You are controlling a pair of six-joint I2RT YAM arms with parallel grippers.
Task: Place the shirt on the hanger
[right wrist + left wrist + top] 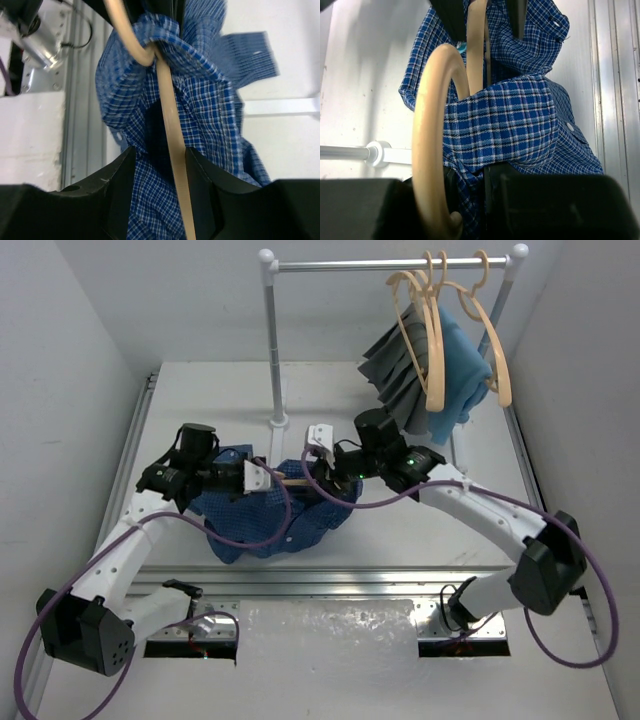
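Note:
The dark blue checked shirt [262,525] lies bunched on the table between my two arms. A tan hanger [293,481] runs through it, bridging both grippers. In the left wrist view the hanger's hook [427,150] curves in front of the shirt [515,125]. My left gripper [472,172] is shut on a fold of shirt cloth beside the hook. In the right wrist view the hanger's arm [172,145] passes between the fingers of my right gripper [160,152], close to the right-hand one. That gripper stands open over the shirt [210,100], with a gap on the other side.
A clothes rack stands at the back, its post [275,350] just behind the grippers and its rail [390,262] above. Several tan hangers [432,330] hang at the right end with a grey pleated garment [395,370] and a light blue cloth [462,370]. A metal rail [330,585] lines the near edge.

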